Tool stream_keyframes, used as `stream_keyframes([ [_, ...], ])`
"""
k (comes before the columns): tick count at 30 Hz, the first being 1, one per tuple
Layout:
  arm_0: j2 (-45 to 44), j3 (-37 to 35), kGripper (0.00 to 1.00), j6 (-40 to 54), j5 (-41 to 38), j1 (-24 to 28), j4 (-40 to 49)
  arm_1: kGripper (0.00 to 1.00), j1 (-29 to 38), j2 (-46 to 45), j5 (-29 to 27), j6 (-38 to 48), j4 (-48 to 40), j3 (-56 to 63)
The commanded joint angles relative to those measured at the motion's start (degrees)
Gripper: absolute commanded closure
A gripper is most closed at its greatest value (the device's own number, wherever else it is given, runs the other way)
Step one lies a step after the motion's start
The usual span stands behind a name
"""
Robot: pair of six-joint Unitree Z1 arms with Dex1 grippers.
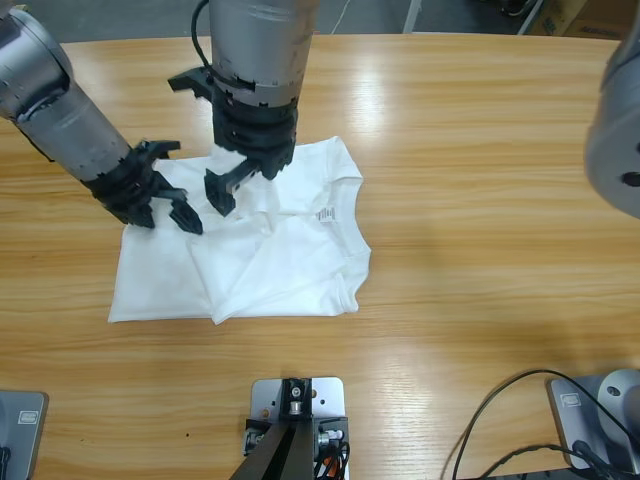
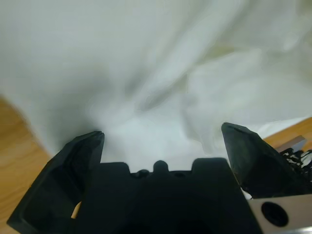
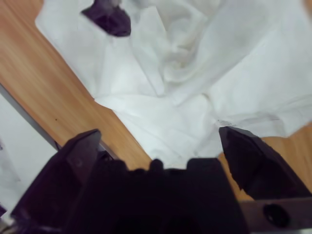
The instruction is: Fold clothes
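Pincers over a half-folded shirt. Left pincer [image 1: 165, 212] hangs spread just above the shirt's [image 1: 290, 265] left part, gripping nothing, its arm slanting in from the upper-left corner. Right pincer [image 1: 245, 178], also spread and empty, hovers higher over the shirt's upper edge, its arm descending from the top (probably poised for the next fold). The shirt lies rumpled on the worktop [image 1: 480, 200], label showing.

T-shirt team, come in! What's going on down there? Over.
Left gripper open, low at the T-shirt edge. Right gripper open, over the cloth, gripping nothing. T-shirt partly folded, rumpled. Nothing in the way.
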Motion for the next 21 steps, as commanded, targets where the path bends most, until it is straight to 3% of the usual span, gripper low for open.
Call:
stream_keyframes([
  [1, -2.4, -1.3, 0.046, -0.5, -6.5, 1.1, 0.0, 0.023, 0.5, -9.7, -4.9, -0.5, 12.6, -8.9],
  [8, 0.0, 1.3, 0.046, -3.0, -2.9, 0.8, 0.1, 0.022, 2.2, -11.7, -4.5, 0.3, 12.6, -7.8],
  [11, -1.1, 2.7, 0.046, -5.5, -0.5, 3.4, 0.1, 0.05, 5.0, -11.9, -0.2, -1.7, 12.3, -9.2],
  [14, -3.0, 3.0, 0.059, -4.8, -1.0, 6.3, -0.1, 0.375, 8.0, -10.8, 1.8, -10.0, 11.6, -14.0],
  [16, -4.7, 3.2, 0.059, -4.5, -1.8, 7.3, -0.1, 0.389, 8.1, -8.2, 6.0, -16.6, 11.1, -15.1],
  [18, -6.9, 4.7, 0.059, -4.5, -4.4, 9.6, -1.8, 0.396, 8.1, -6.4, 10.2, -17.9, 11.5, -15.4],
  [19, -8.2, 5.8, 0.059, -4.5, -5.6, 10.9, -2.6, 0.485, 8.0, -5.7, 12.4, -17.9, 11.6, -15.9],
  [20, -9.4, 6.5, 0.059, -4.3, -6.5, 11.9, -3.1, 0.734, 8.0, -4.5, 13.2, -17.7, 11.5, -17.2],
  [21, -10.3, 6.8, 0.059, -4.0, -6.6, 12.4, -3.1, 0.876, 8.0, -2.8, 13.8, -17.4, 11.5, -18.8],
])
